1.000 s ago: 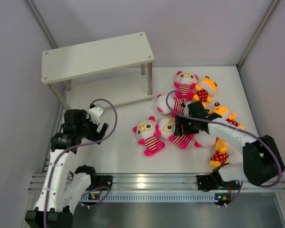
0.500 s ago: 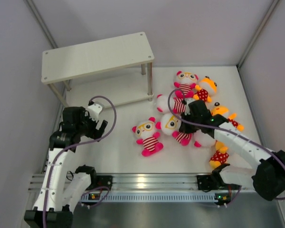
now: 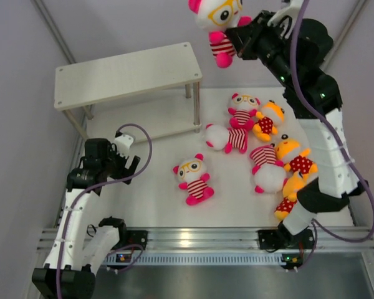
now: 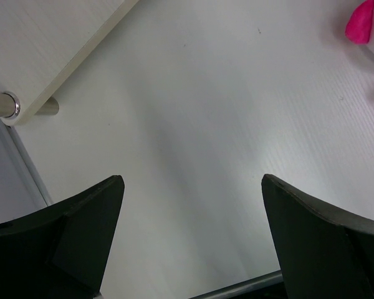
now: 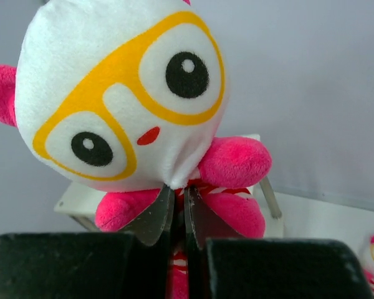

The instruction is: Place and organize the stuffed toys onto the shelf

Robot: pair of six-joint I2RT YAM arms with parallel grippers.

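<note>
Shelf [image 3: 128,75] stood at the left rear of the table [image 3: 149,205], its long side angled toward the back wall. Left gripper [image 3: 127,163] hovered above the table just in front of the shelf's left end, fingers [image 4: 81,240] spread wide apart and gripping nothing. The left wrist view showed a shelf corner, one metal leg [image 4: 6,104] and a pink plush tip [image 4: 361,22] at the upper right edge. Centre plush [image 3: 194,177], white-headed and striped, lay face up on the table, apart from the others. Right of it, a face-down striped plush [image 3: 227,137] lay near the shelf's right legs. A seated striped plush [image 3: 243,109] sat just behind it, touching an orange plush [image 3: 268,118]. Nearer the arms, a second face-down striped plush [image 3: 266,169] lay against a second orange plush [image 3: 297,165]. A third orange plush [image 3: 287,205] was partly hidden by the right arm. Right gripper [image 3: 238,38] was raised high, up and right of the shelf's right end in the top view. Its jaws were clamped on the held plush [image 3: 215,15] at the striped body, between the pink limbs. That plush faced the wrist camera.
</note>
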